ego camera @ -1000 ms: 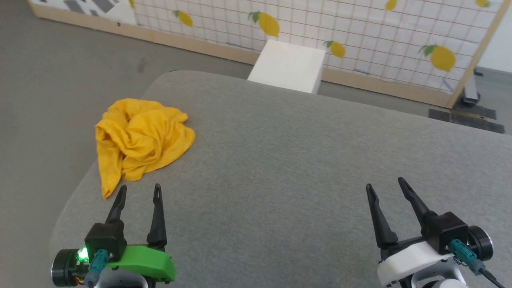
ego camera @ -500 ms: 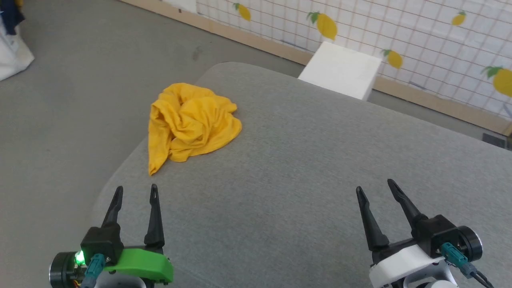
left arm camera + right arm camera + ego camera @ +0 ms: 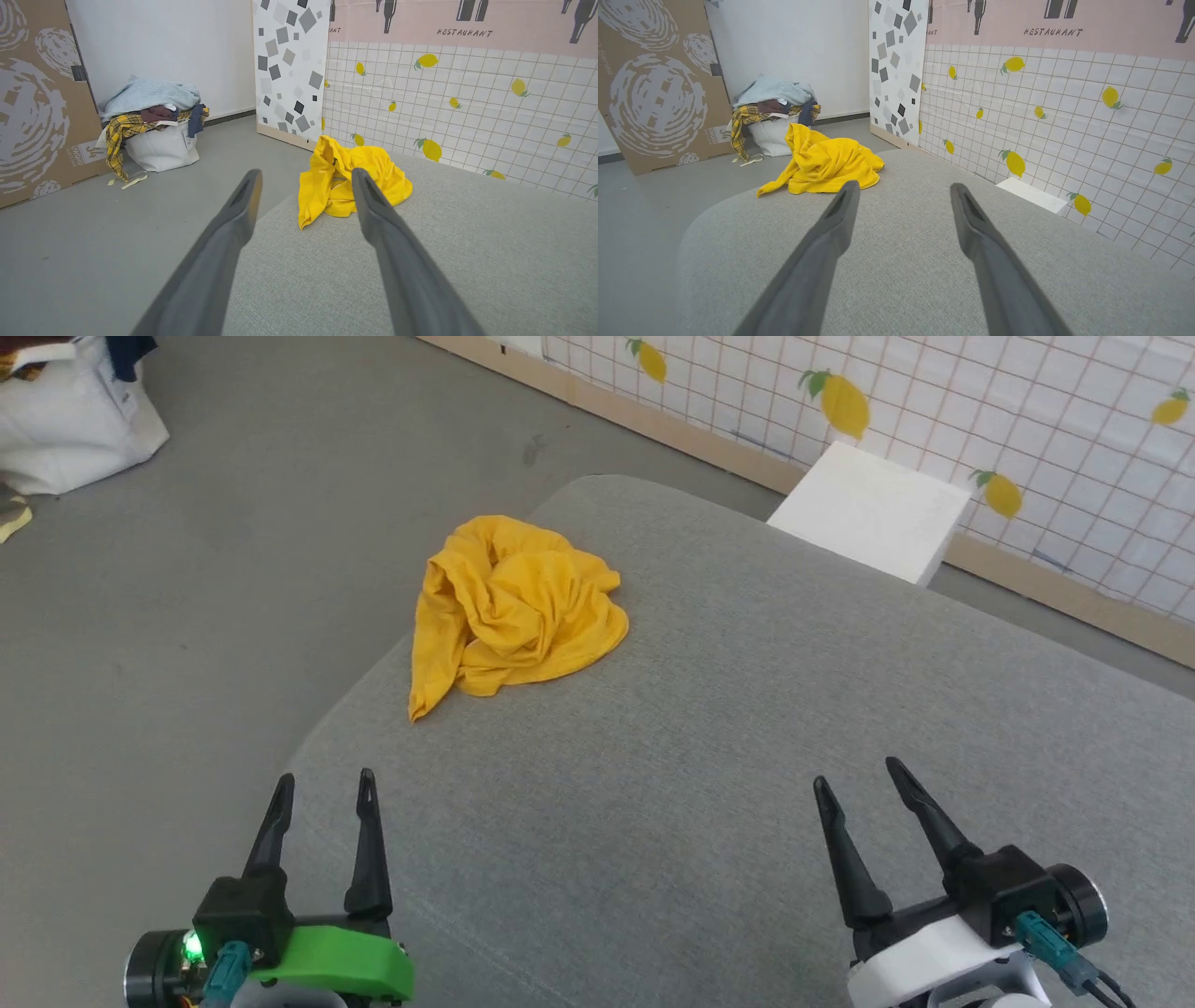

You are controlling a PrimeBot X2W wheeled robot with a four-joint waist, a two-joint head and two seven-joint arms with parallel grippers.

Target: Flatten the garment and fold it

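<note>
The garment (image 3: 513, 607) is a bright yellow crumpled heap near the far left edge of the grey table (image 3: 728, 728), one end trailing toward that edge. No print shows on it. My left gripper (image 3: 324, 778) hovers open at the lower left, well short of the heap. My right gripper (image 3: 857, 768) stands open at the lower right, far from it. In the left wrist view the garment (image 3: 343, 179) lies straight ahead beyond my open left gripper (image 3: 306, 175). In the right wrist view the garment (image 3: 826, 163) sits ahead and to the left of my open right gripper (image 3: 903, 186).
A white box (image 3: 873, 509) stands on the floor past the table's far edge, against a lemon-print screen (image 3: 980, 401). A white bag heaped with clothes (image 3: 156, 130) sits on the grey floor to the left, beside a cardboard panel (image 3: 37, 102).
The head camera has swung left, so the garment and the table have shifted right in the picture. The garment lies as before and both grippers stay open.
</note>
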